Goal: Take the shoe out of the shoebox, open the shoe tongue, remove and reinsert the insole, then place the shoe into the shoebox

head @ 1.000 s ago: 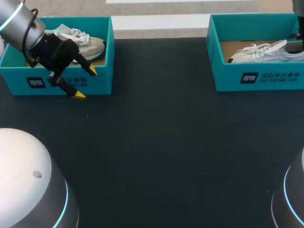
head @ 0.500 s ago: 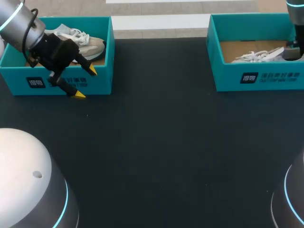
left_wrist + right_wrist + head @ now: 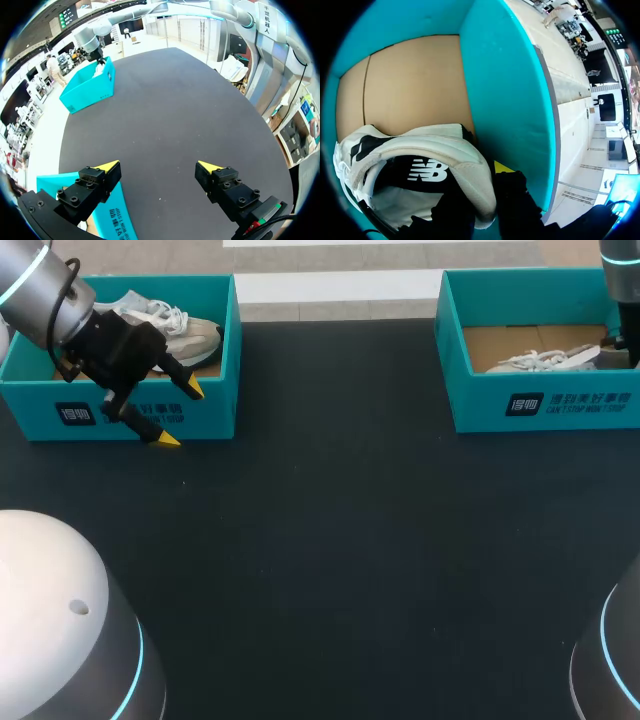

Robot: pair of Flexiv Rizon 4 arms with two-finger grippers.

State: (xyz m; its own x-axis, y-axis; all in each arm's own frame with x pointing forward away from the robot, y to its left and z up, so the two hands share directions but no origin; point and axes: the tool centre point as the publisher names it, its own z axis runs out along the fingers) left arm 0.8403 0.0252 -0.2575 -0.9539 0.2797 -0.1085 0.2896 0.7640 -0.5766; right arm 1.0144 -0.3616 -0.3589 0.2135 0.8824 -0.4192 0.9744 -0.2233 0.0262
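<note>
White sneaker (image 3: pixel 420 150) lies in the right-hand teal shoebox (image 3: pixel 545 405), its heel clamped between the right gripper's (image 3: pixel 479 192) fingers. The left gripper (image 3: pixel 177 415) hangs with fingers apart before the left shoebox (image 3: pixel 205 412), which holds a grey sneaker (image 3: pixel 185 335).

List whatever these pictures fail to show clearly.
- Right gripper: in the head view it is out of sight at the picture's edge, behind the right arm.
- Right shoe: its toe is cut off in the right wrist view, and its insole cannot be made out in the head view.
- Left shoe: one end is hidden behind the left arm in the head view, and it is unseen in the left wrist view.
</note>
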